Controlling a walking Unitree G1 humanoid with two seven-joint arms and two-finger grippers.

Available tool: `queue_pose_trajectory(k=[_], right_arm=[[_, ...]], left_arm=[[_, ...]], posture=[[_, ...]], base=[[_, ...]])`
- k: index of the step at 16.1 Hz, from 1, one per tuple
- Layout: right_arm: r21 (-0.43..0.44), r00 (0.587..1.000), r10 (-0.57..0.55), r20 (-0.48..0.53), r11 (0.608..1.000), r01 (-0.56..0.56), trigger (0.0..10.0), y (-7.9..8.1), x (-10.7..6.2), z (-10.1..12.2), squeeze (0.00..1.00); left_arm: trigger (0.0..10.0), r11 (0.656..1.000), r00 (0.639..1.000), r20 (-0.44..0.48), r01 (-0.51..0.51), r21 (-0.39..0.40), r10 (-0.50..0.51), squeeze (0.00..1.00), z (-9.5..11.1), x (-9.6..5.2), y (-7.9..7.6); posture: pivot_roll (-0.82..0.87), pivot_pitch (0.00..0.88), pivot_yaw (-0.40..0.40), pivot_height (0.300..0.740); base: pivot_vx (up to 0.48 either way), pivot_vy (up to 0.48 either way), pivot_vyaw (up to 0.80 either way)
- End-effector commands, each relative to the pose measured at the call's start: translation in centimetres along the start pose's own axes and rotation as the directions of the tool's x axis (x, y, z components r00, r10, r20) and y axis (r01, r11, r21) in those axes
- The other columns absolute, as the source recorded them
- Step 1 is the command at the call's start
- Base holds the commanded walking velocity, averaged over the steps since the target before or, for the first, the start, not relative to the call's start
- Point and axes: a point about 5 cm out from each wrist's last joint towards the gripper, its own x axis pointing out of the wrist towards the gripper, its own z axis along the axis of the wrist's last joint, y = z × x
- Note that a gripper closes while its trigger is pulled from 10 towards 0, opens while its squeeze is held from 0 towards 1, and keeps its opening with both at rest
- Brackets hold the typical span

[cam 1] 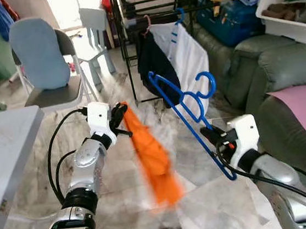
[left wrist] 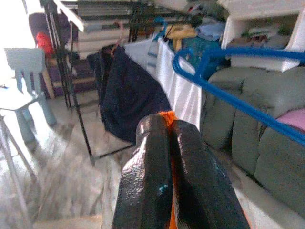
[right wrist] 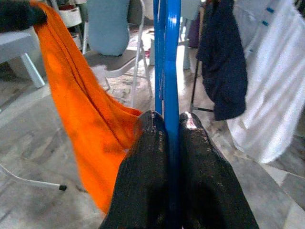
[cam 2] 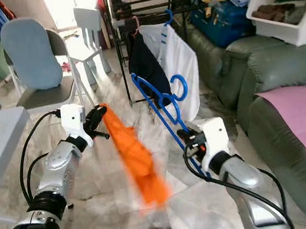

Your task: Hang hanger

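Note:
My right gripper [cam 1: 210, 135] is shut on a sloping shoulder of a blue plastic hanger [cam 1: 188, 110], which rises up and left with its hook [cam 1: 207, 83] near the top. In the right wrist view the black fingers [right wrist: 143, 186] pinch the blue hanger [right wrist: 169, 71]. My left gripper [cam 1: 121, 118] is shut on the top corner of an orange cloth [cam 1: 155, 158] that hangs down, blurred, between the two arms. The left wrist view shows the orange cloth [left wrist: 167, 116] squeezed between the fingertips [left wrist: 147, 171].
A black drying rack [cam 1: 133, 34] stands ahead with a dark garment [cam 1: 155, 64] and a white garment [cam 1: 188, 55] on hangers. A green sofa [cam 1: 270, 73] with a pink cover runs along the right. A folding chair [cam 1: 48, 65], a small chair and a grey table [cam 1: 1, 143] are to the left.

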Motion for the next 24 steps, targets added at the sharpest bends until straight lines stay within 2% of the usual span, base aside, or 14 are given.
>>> queue_pose_trajectory(k=[1,6,8,10,14,24], right_arm=[[-0.010,1.000,0.021,0.013,1.000,-0.021,10.0,0.3,0.4,0.5,0.00],[-0.014,1.000,0.021,0.008,1.000,-0.021,10.0,0.2,0.4,0.5,0.00],[-0.018,1.000,0.022,0.004,1.000,-0.022,10.0,0.2,0.4,0.5,0.00],[-0.020,1.000,0.024,0.000,1.000,-0.024,10.0,0.3,0.6,0.4,0.00],[-0.021,1.000,0.024,-0.005,0.999,-0.024,10.0,0.4,0.8,0.3,0.00],[-0.027,1.000,0.028,-0.011,0.999,-0.028,10.0,0.3,1.2,0.3,0.00]], left_arm=[[10.0,1.000,1.000,0.020,0.002,0.016,-0.003,0.00,0.7,0.2,0.2],[10.0,1.000,1.000,0.014,0.013,0.009,-0.013,0.00,0.8,0.3,-0.1],[10.0,1.000,1.000,-0.002,0.013,-0.012,-0.013,0.00,0.5,0.3,-0.2],[10.0,1.000,0.999,-0.054,-0.002,-0.028,0.001,0.00,-0.1,0.4,-0.5],[10.0,0.997,0.997,-0.056,0.043,-0.059,-0.046,0.00,-0.3,0.3,-0.8],[10.0,0.995,0.995,-0.064,0.076,-0.064,-0.080,0.00,-0.6,-0.1,-1.4]], posture=[[-0.20,0.000,0.052,0.740],[-0.21,0.000,0.053,0.740],[-0.21,0.000,0.050,0.740],[-0.21,0.000,0.048,0.740],[-0.20,0.000,0.046,0.740],[-0.19,0.000,0.032,0.740]], base=[[0.337,0.000,-0.49],[0.337,0.000,-0.28],[0.000,0.000,0.00],[0.000,0.000,0.00],[0.000,0.000,0.00],[0.000,0.395,0.00]])
